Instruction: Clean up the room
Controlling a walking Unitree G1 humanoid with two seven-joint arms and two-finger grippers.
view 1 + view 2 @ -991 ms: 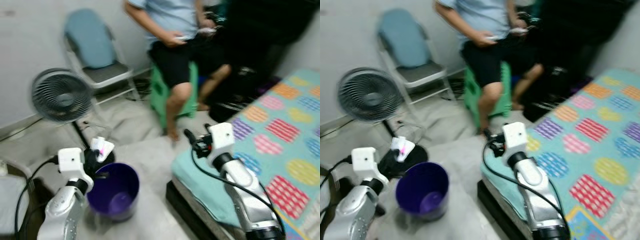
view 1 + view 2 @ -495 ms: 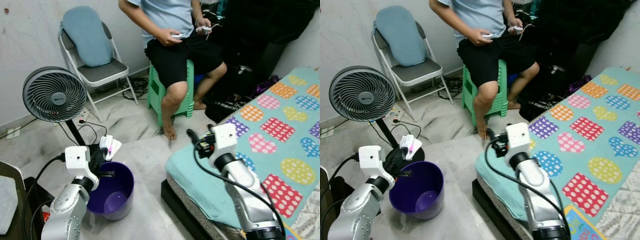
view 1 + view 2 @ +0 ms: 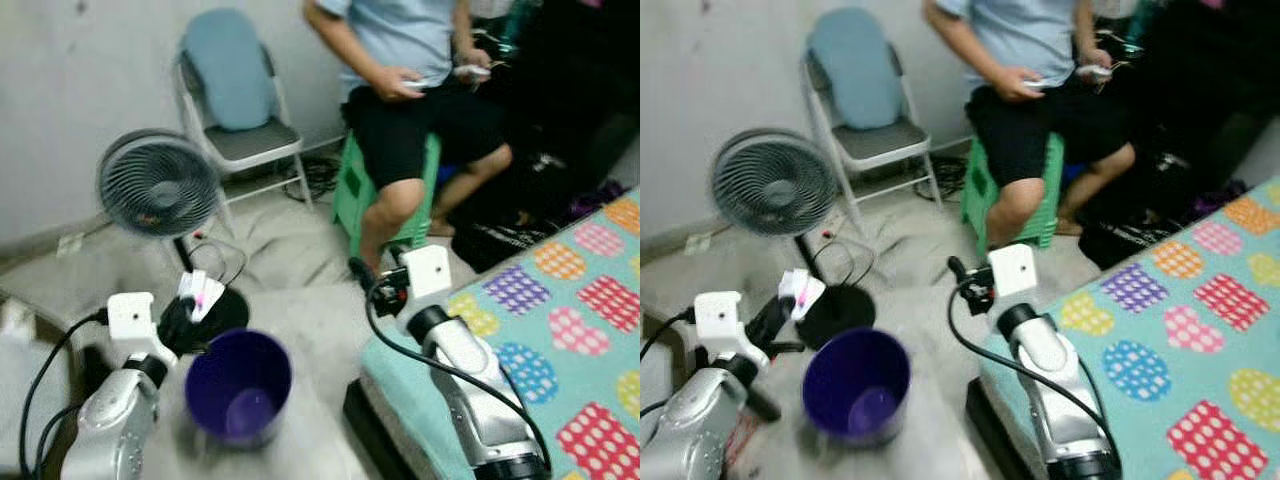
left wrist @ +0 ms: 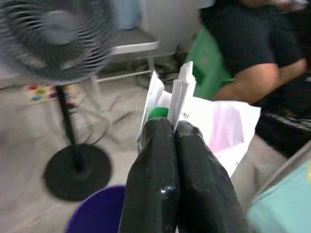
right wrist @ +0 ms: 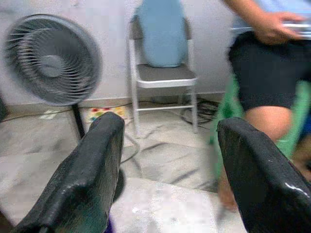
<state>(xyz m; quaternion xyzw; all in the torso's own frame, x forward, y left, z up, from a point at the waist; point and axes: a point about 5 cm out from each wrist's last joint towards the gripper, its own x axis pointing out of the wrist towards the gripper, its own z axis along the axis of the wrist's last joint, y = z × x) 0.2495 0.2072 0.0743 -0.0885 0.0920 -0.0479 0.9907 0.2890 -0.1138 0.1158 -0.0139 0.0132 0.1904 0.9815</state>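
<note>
Pinching a crumpled paper wrapper (image 4: 194, 116) between closed fingers, the left end effector (image 3: 190, 310) hovers at ten o'clock of the purple bin (image 3: 238, 388), while the right end effector (image 3: 368, 278), fingers apart, hangs over the floor beside the bed (image 3: 590, 330).

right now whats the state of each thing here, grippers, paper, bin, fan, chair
left gripper: shut on the crumpled paper
crumpled paper: held beside the bin's rim
purple bin: upright, open
right gripper: open, holding nothing
fan: upright on the floor
folding chair: unfolded, blue cushion against its back

Head eyes look down; wrists face fan (image 5: 51, 60).
</note>
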